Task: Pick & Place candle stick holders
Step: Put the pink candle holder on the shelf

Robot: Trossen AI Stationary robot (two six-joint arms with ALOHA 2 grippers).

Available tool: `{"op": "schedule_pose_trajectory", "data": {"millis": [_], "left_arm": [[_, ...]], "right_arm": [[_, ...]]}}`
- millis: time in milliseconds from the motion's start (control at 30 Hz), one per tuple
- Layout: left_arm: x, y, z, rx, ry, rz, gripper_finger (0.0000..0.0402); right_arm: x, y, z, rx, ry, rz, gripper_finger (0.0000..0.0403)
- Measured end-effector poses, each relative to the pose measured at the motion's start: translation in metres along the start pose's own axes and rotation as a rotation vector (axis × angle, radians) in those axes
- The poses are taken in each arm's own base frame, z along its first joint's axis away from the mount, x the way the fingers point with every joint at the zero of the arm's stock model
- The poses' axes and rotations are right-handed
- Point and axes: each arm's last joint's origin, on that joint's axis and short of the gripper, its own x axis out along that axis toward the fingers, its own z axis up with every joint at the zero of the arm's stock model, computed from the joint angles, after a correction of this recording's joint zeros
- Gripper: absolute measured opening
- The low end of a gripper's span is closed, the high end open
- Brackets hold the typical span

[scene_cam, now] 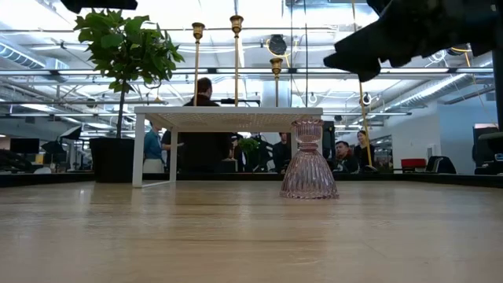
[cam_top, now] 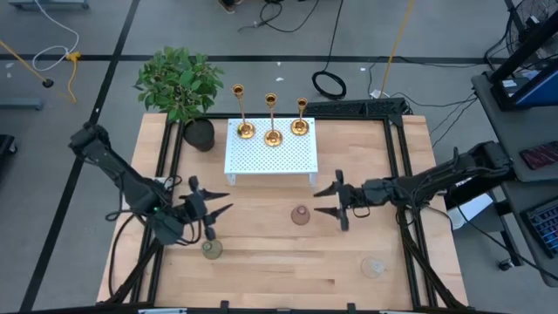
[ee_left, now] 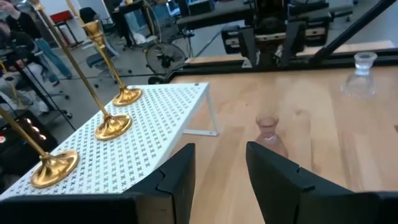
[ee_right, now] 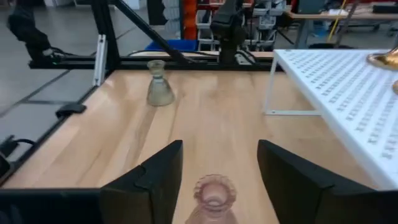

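Three gold candlesticks [cam_top: 273, 133] stand by their round bases on a white perforated stand [cam_top: 261, 159] at the far middle. A pink glassy holder [cam_top: 301, 215] stands on the table, also in the low view [scene_cam: 309, 169]. An olive-green holder [cam_top: 212, 249] and a clear holder [cam_top: 373, 267] stand nearer the front edge. My right gripper [cam_top: 316, 201] is open, just right of the pink holder and raised above it [scene_cam: 369, 55]; the holder shows between its fingers [ee_right: 214, 196]. My left gripper [cam_top: 228, 201] is open and empty, left of the pink holder [ee_left: 268, 130].
A dark pot with a green plant [cam_top: 199, 133] stands at the far left beside the stand. Black frame rails [cam_top: 397, 166] run along the table's left, right and far sides. People sit in the room behind the table [scene_cam: 200, 102].
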Motion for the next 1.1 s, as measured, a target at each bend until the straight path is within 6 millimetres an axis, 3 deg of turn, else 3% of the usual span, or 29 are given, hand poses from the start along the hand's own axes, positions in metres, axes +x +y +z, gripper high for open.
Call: {"op": "schedule_pose_trajectory", "data": {"millis": [333, 567, 1100], "left_arm": [[0.007, 0.004, 0.001, 0.018, 0.008, 0.039, 0.015], [0.012, 0.006, 0.001, 0.01, 0.021, 0.027, 0.015], [0.02, 0.012, 0.002, 0.028, 0.036, 0.047, 0.015]], "right_arm": [[0.021, 0.009, -0.035, 0.044, 0.076, 0.024, 0.0265], [0.04, 0.002, -0.056, 0.051, 0.091, -0.016, 0.0268], [0.07, -0.004, -0.077, 0.116, 0.08, -0.001, 0.0268]]}}
